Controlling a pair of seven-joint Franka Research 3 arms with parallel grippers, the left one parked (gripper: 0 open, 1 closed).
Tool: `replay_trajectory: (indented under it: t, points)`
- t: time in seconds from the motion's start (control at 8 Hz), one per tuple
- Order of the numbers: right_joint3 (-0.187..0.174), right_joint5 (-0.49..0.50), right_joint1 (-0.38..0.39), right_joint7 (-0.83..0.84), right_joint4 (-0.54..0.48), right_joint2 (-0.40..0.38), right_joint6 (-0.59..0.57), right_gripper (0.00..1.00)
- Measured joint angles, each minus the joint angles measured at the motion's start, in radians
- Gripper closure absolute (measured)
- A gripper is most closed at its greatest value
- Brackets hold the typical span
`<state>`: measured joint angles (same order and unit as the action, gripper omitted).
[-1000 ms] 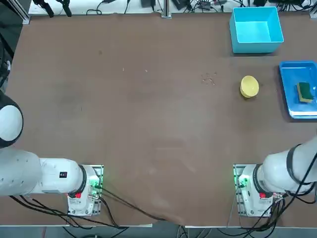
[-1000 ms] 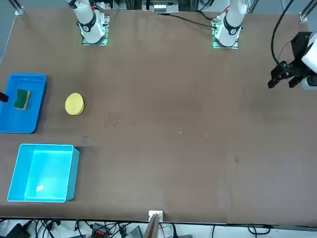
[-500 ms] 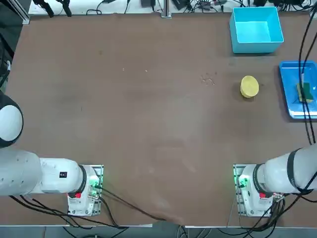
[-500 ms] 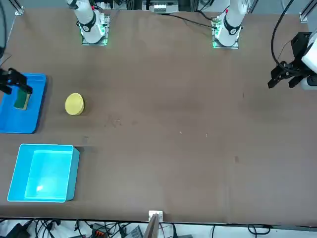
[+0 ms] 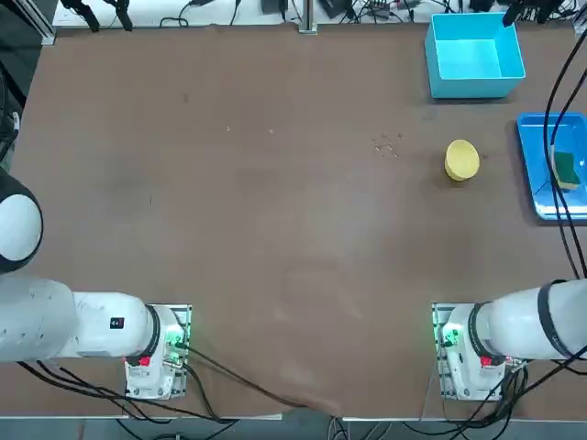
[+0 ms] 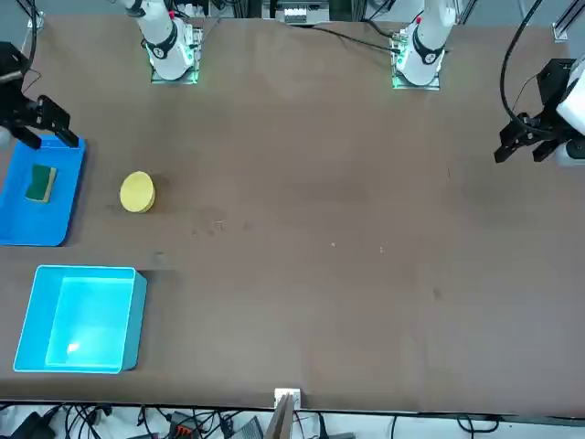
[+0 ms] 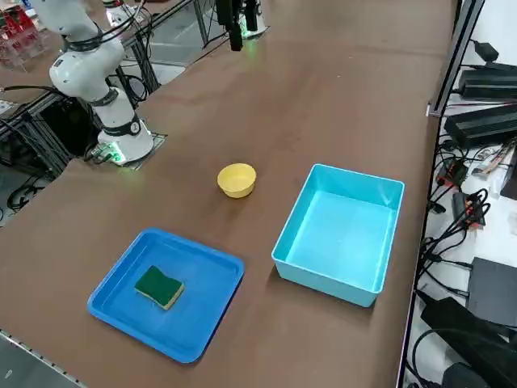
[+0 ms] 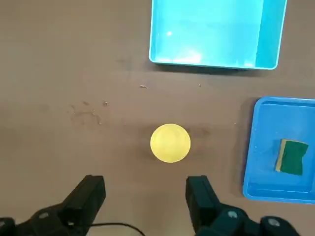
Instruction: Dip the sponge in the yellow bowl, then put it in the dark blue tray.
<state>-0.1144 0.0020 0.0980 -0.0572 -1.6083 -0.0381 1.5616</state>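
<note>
The sponge [image 5: 568, 170], green over yellow, lies flat inside the dark blue tray [image 5: 541, 197] at the table's right edge. In the front view the sponge [image 6: 40, 182] rests in the tray [image 6: 23, 224] with nothing touching it. The yellow bowl [image 5: 461, 159] stands on the table just left of the tray. My right gripper [image 6: 50, 135] hangs high above the bowl, open and holding nothing. In the wrist view the gripper [image 8: 145, 196] looks down on the bowl [image 8: 170, 142], with the sponge [image 8: 290, 156] off to one side in the tray [image 8: 263, 162].
A deeper light cyan box [image 5: 474, 53] stands at the far right corner, beyond the bowl. A few crumbs [image 5: 387, 145] lie on the brown table left of the bowl. Cables from the right arm hang over the tray area.
My right gripper has moved sideways away from the tray, still open. The sponge stays in the tray and the bowl has not moved.
</note>
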Motion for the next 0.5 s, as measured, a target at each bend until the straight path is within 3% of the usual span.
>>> replay_trajectory:
  t: [0.5]
  points:
    - [0.000, 0.000, 0.001, 0.000, 0.000, 0.001, 0.003, 0.00]
